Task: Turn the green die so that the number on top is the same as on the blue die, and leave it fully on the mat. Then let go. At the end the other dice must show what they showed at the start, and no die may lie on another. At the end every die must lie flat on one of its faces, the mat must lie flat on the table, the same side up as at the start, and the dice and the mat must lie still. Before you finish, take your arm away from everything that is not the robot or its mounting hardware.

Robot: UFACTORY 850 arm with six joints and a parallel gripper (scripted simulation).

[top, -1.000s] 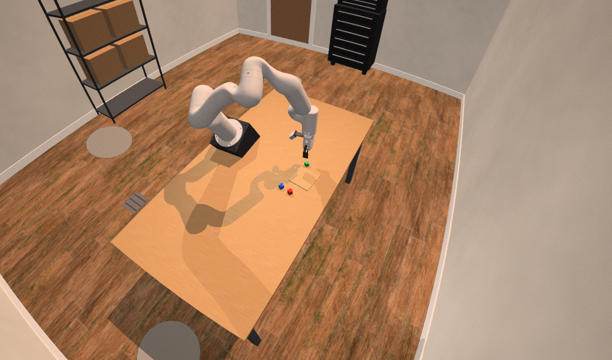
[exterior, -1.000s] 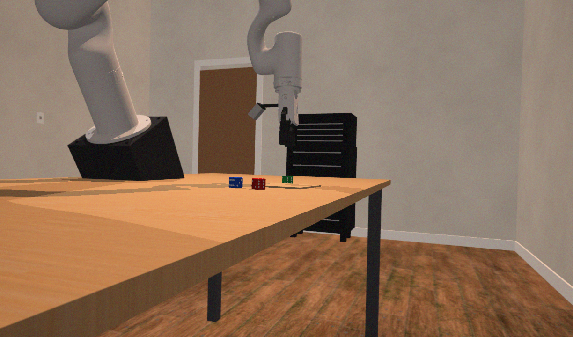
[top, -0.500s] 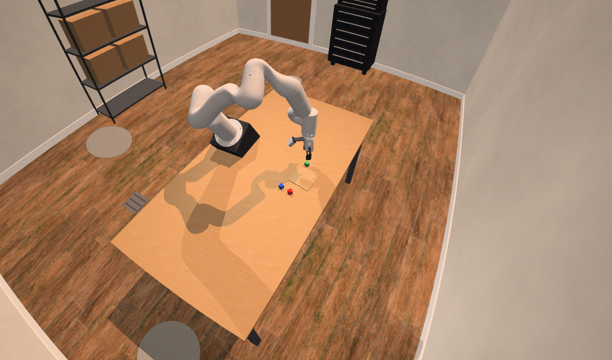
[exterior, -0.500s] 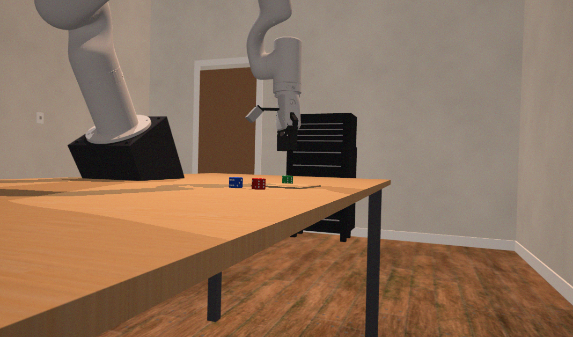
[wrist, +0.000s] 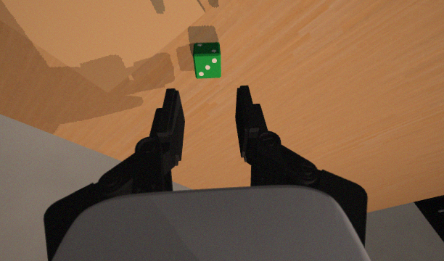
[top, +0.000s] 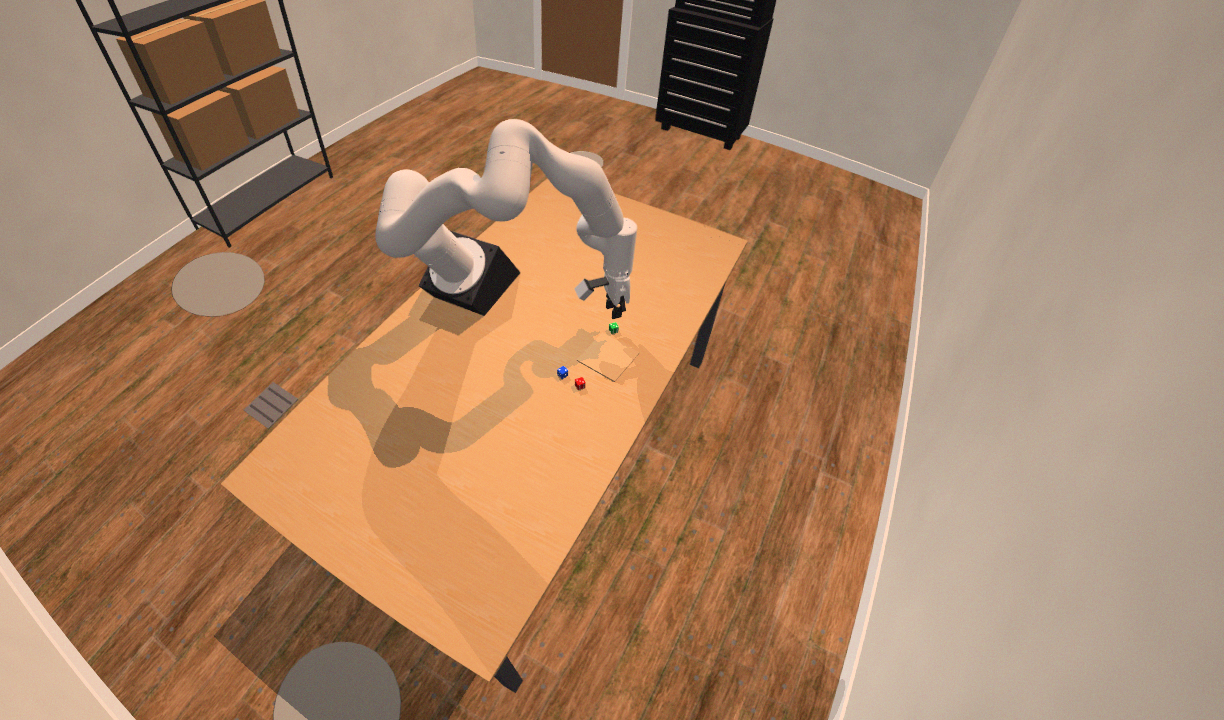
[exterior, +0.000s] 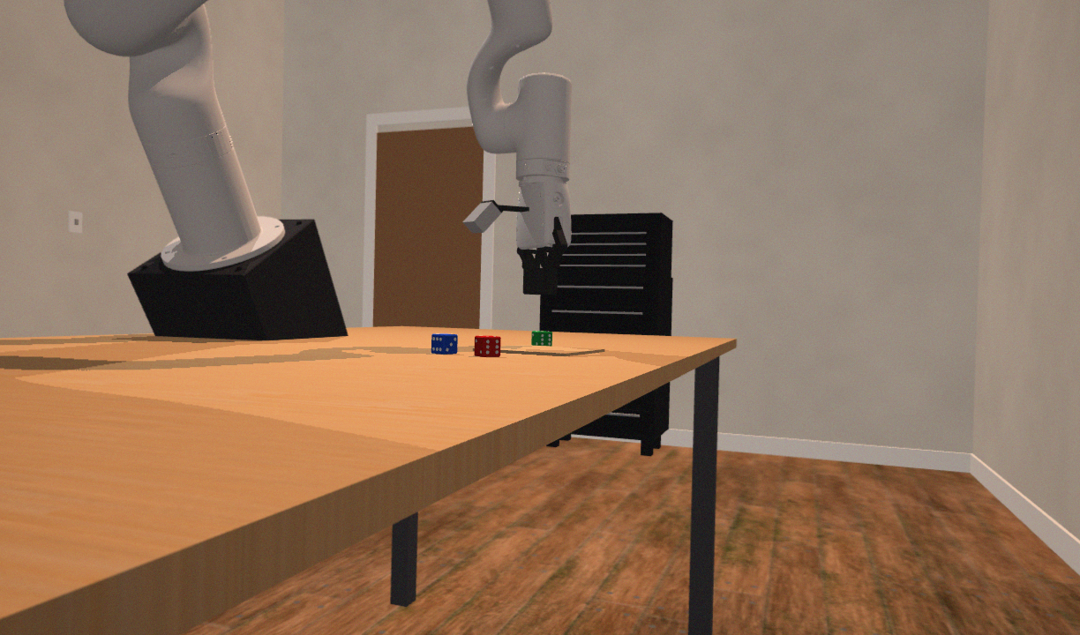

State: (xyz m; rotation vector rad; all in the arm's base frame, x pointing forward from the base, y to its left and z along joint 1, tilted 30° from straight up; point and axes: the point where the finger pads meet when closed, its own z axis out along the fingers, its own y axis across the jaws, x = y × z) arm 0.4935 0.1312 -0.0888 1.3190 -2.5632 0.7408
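Note:
The green die lies on the table just off the far edge of the thin tan mat. It also shows in the side view and in the wrist view, where a three-pip face points at the camera. My gripper hangs well above the die, pointing down. Its fingers stand partly apart with nothing between them. The blue die and the red die lie on the table left of the mat, apart from each other. Their top numbers are too small to read.
The mat lies flat near the table's right edge. The arm's black base stands at the table's far left side. A black drawer cabinet stands behind the table.

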